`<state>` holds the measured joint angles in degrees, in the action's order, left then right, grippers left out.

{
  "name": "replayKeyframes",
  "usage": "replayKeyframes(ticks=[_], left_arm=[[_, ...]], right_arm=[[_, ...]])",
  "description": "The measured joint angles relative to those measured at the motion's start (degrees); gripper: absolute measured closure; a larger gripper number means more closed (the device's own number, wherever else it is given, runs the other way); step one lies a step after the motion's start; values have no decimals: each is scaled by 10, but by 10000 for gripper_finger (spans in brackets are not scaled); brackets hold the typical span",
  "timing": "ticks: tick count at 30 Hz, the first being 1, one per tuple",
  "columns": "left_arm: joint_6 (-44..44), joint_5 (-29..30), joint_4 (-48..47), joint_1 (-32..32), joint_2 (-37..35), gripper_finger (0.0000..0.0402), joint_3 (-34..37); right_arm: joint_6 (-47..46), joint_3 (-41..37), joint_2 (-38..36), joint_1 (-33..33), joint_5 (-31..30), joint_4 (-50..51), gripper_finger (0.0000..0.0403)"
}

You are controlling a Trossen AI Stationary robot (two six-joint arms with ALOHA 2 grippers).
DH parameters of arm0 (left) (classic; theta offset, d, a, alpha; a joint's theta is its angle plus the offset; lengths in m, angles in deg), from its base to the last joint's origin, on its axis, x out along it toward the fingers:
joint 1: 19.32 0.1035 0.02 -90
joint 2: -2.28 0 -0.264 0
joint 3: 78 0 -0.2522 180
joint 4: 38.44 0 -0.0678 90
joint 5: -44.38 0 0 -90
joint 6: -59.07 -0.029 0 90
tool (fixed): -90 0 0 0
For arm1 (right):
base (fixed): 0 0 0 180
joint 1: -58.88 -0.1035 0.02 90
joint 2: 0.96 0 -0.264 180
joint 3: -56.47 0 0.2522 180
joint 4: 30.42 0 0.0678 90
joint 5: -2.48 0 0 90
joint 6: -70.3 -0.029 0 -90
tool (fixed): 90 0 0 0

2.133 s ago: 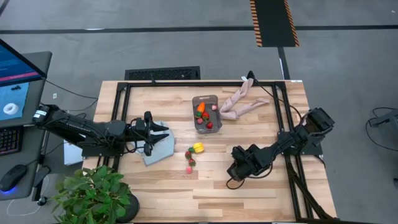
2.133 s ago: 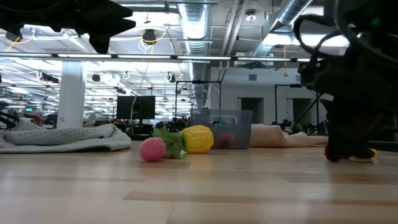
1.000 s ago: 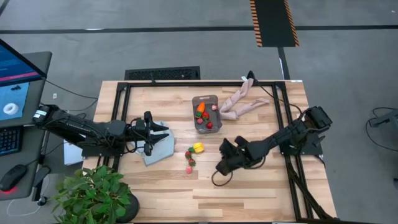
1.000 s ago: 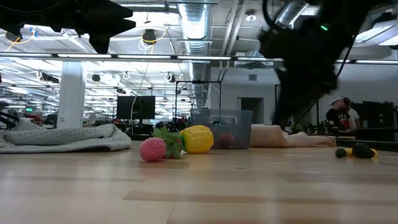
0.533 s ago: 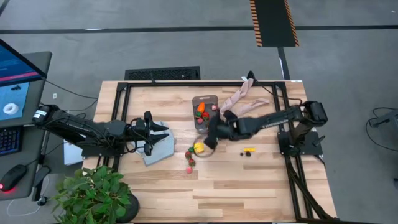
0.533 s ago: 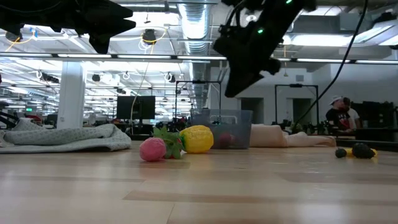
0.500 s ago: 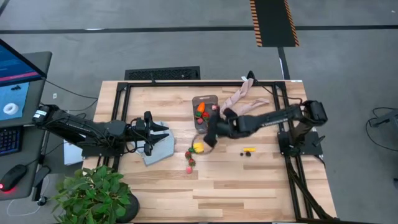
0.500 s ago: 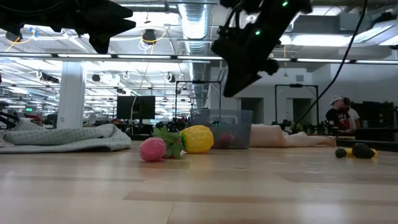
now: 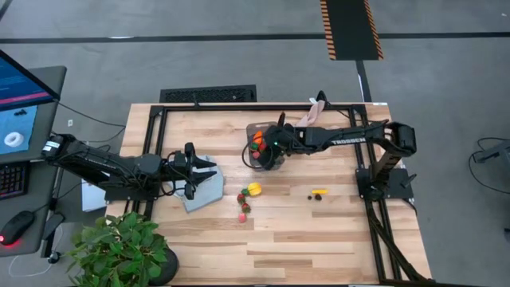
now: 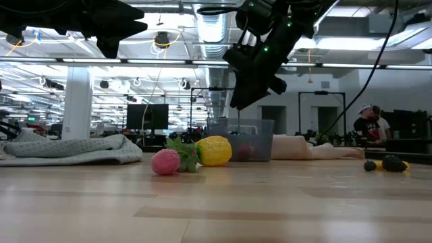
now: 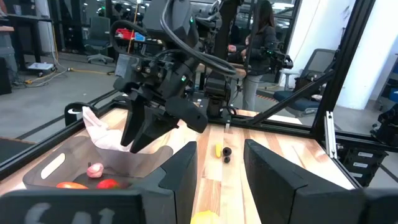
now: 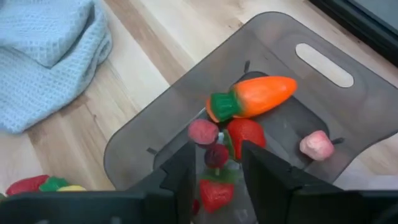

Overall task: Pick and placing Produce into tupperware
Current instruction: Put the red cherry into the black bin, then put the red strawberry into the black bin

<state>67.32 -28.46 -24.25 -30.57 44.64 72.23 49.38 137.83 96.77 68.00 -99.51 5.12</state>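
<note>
The tupperware [image 9: 256,130] stands at the table's far middle. It holds a carrot [image 12: 255,96], strawberries [image 12: 245,134] and pink pieces [image 12: 314,144]. My right gripper [image 12: 216,169] hangs open above it, slanting down. A dark berry [image 12: 216,155] shows between its fingers, apart from both. Whether the berry lies in the tub or is falling, I cannot tell. A lemon [image 9: 253,189], strawberries [image 9: 243,199] and a pink berry [image 9: 241,216] lie mid-table. A banana [image 9: 319,192] and dark berries [image 9: 316,198] lie to their right. My left gripper [image 9: 211,170] waits open above the blue cloth [image 9: 203,190].
A beige limb-shaped object [image 9: 307,131] lies just right of the tupperware at the far edge. A potted plant [image 9: 119,251] stands at the near left corner. Black frame rails [image 9: 370,159] run along the table's sides. Bare wood [image 9: 319,247] fills the near half.
My right gripper has swung from the near middle of the table toward the far edge and risen, ending above the tupperware. The banana and dark berries lie uncovered on the table's right half. My left arm has kept still.
</note>
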Motion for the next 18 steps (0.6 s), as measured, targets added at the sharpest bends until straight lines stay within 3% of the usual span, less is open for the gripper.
replayKeyframes(ticks=[10, 18], left_arm=[[0, 1, 0, 0, 0, 280, 0], [-3, 78, -15, 0, 0, 280, 0]], right_arm=[[16, 0, -6, -19, 8, -12, 201], [21, -3, -70, -75, 1, -15, 194]])
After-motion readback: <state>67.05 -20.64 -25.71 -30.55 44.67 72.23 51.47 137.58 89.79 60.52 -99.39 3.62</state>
